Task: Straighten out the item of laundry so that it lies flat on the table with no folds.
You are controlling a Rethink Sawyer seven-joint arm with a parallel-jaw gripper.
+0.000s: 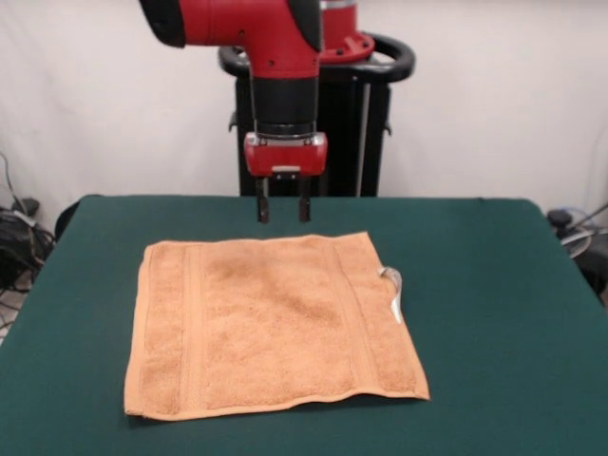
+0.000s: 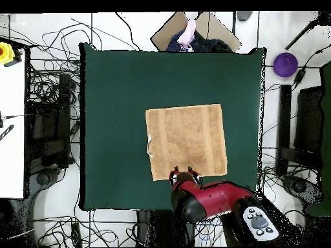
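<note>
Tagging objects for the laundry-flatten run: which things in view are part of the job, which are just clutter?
Part of the job:
- towel, spread flat
- white tag on its edge
- green table
- gripper, open, hanging over the towel's far edge

Just lying about:
- purple disc off the table
- yellow object
- cables on the floor
- cardboard past the table's end

Looking like a robotics lab. Red and black Sawyer arm (image 1: 275, 47) is standing on a black pedestal (image 1: 313, 133) at a green felt table (image 1: 494, 285), with a white backdrop curtain (image 1: 494, 95) hanging behind. Loose cables (image 2: 48, 90) are sprawling over the floor around the table, equipment racks (image 2: 304, 129) sitting alongside.
</note>
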